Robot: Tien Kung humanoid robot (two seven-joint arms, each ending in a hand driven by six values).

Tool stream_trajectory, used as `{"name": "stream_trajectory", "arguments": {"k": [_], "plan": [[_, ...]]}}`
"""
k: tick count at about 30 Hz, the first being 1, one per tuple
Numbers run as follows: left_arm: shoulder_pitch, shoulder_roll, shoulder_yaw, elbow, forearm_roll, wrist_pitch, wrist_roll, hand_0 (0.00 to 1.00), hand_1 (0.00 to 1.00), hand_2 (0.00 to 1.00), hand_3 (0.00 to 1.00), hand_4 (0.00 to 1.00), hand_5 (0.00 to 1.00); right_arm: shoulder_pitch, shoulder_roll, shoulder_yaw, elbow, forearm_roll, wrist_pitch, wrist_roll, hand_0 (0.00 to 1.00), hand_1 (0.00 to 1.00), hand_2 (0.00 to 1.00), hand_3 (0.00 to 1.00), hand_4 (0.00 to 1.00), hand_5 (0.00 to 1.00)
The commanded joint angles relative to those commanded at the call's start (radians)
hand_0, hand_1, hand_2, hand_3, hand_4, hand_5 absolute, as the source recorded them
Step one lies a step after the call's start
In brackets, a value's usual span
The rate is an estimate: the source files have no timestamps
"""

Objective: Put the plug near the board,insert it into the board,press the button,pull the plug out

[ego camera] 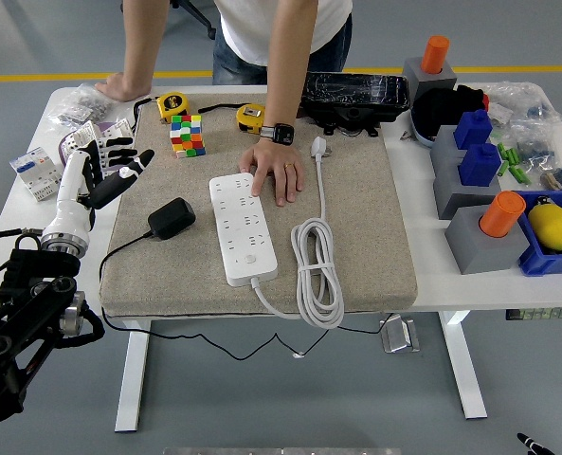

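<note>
From the head view, a white table [15, 248] holds a tan mat [356, 237]. In the middle of the mat lies the white board [242, 228], a long power strip with rows of holes. It runs from 12 o'clock down to 6 o'clock.

The black plug [171, 218] lies flat on the mat at 9 o'clock from the board, just beside it but not touching. Nothing holds it. Its thin black cord runs off the mat's near left edge and hangs below the table.

The left hand [99, 169] is white with dark fingertips. It is at 10 o'clock from the plug, up above the left edge of the mat. Its fingers are spread apart and hold nothing. The black left arm [25, 327] comes in from the lower left corner.

A person stands at the far side. One hand of the person [277, 170] rests flat at the top right corner of the board, maybe pressing on it, but that is hard to see. The other hand [119, 87] leans on the table at the far left.

A coiled white cable [317, 268] lies at 3 o'clock from the board. A colour cube [187, 134] sits at 11 o'clock from the board, with two yellow tape measures [172, 102] close by.
</note>
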Motion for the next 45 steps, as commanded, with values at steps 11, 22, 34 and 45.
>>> {"name": "stream_trajectory", "arguments": {"k": [11,22,34,45], "plan": [[0.014,0.0,-0.038,0.037,0.004,-0.006,0.018,0.45,0.552,0.533,0.556,0.816,0.342,0.002,-0.001,-0.016,-0.009,0.009,-0.001,0.0,0.603,0.642,0.64,0.553,0.955,0.493],[0.014,0.002,-0.039,0.047,0.002,-0.009,0.023,0.459,0.549,0.533,0.556,0.812,0.344,0.002,-0.001,-0.017,-0.007,0.006,-0.001,0.001,0.601,0.641,0.64,0.554,0.953,0.493],[0.017,0.002,-0.043,0.051,0.003,-0.007,0.021,0.46,0.549,0.534,0.557,0.812,0.344,0.0,-0.002,-0.019,-0.003,0.003,-0.001,0.002,0.601,0.641,0.639,0.553,0.952,0.491],[0.015,0.002,-0.042,0.051,0.005,-0.008,0.023,0.461,0.548,0.535,0.557,0.813,0.347,0.0,-0.002,-0.013,-0.001,0.001,-0.002,0.002,0.601,0.642,0.639,0.553,0.951,0.49]]}}
